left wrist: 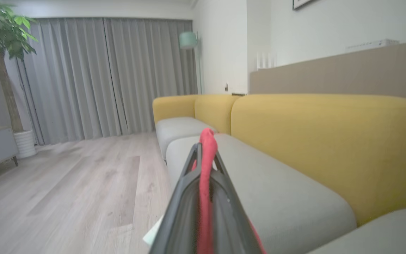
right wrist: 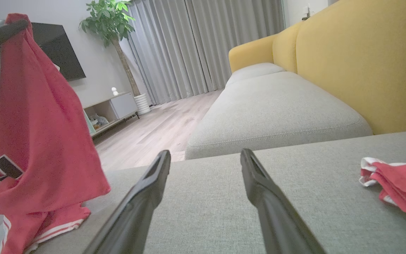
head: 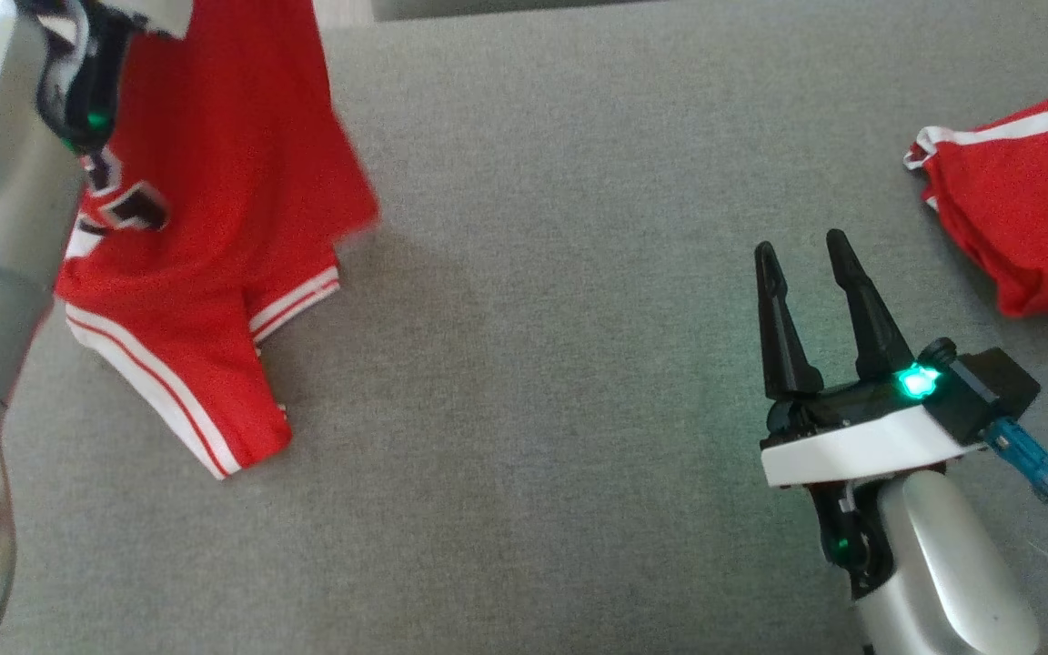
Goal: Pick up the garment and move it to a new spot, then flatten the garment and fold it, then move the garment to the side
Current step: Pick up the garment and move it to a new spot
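A grey sofa seat (head: 560, 273) is spreading across the whole head view, with a yellow backrest (right wrist: 358, 63) rising along the right of the right wrist view. The garment (head: 215, 200), a red jersey with white stripes along its hems and dark lettering, is hanging in the upper left of the head view, its lower edge trailing onto the seat at lower left. A second red garment (head: 1024, 218) with white trim is lying folded at the right edge, well apart from it. The left end effector (left wrist: 204, 148) is pinching a fold of the garment, its fingers pressing together on the red cloth at the centre of the left wrist view. The right end effector (head: 801, 250) is hovering at the lower right of the head view, its fingers spread apart and holding nothing.
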Robot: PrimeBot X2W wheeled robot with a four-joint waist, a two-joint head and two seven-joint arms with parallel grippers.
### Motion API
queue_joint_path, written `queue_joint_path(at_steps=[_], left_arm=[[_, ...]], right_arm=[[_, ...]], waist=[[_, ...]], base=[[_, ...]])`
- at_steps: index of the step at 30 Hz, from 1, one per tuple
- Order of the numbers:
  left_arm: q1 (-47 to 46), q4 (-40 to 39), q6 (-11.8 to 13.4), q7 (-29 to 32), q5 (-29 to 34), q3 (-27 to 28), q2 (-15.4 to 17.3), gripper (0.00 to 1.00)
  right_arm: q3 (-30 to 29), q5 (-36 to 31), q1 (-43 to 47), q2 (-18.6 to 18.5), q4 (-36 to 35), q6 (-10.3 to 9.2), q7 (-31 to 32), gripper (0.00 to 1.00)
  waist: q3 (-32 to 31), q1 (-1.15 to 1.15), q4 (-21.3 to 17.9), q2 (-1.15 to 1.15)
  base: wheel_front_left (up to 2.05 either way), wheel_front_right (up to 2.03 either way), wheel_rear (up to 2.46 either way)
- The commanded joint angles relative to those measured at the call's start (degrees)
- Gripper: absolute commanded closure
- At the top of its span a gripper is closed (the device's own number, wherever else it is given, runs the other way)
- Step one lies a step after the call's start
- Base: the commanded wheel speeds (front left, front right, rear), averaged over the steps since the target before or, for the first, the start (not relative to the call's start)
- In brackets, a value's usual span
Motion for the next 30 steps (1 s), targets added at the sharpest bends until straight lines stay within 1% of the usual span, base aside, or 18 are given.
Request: queue_joint_path(at_steps=[1,6,8,13,18,30], left_arm=[[-4.5,-2.0,1.0,-1.2,0.5,2.6,2.3,1.00],[-5.9,-3.3,2.7,-2.8,1.6,4.1,2.8,1.00],[-6.2,-3.7,2.9,-3.0,2.0,4.4,2.7,1.00],[-6.8,-5.2,2.1,-3.3,4.2,2.6,2.3,1.00],[-6.3,-7.6,1.1,-3.4,5.5,0.8,1.1,1.00],[-5.6,-14.4,0.0,-3.5,6.8,-3.9,-4.1,1.00]], right_arm=[[1.5,0.9,0.0,-0.1,-1.6,-0.09,-0.6,0.00],[1.9,2.0,0.0,-0.1,-1.7,-0.09,-0.6,0.00],[2.1,2.5,0.0,-0.1,-1.8,-0.09,-0.6,0.00],[2.3,3.6,-0.2,-0.1,-1.9,-0.09,-0.6,0.00],[2.5,4.6,-0.5,-0.1,-1.7,-0.09,-0.6,0.00],[3.6,6.4,-0.5,-0.1,-1.5,-0.09,-0.6,0.00]], waist=[[-1.2,0.02,-0.4,0.00],[-2.1,0.02,-1.6,0.00],[-2.3,0.02,-2.4,0.00],[-2.2,0.02,-4.3,0.00],[-2.5,0.02,-6.4,0.00],[-2.9,0.02,-12.3,0.00]], base=[[0.00,0.00,0.00],[0.00,0.00,0.00],[0.00,0.00,0.00],[0.00,0.00,0.00],[0.00,0.00,0.00],[0.00,0.00,0.00]])
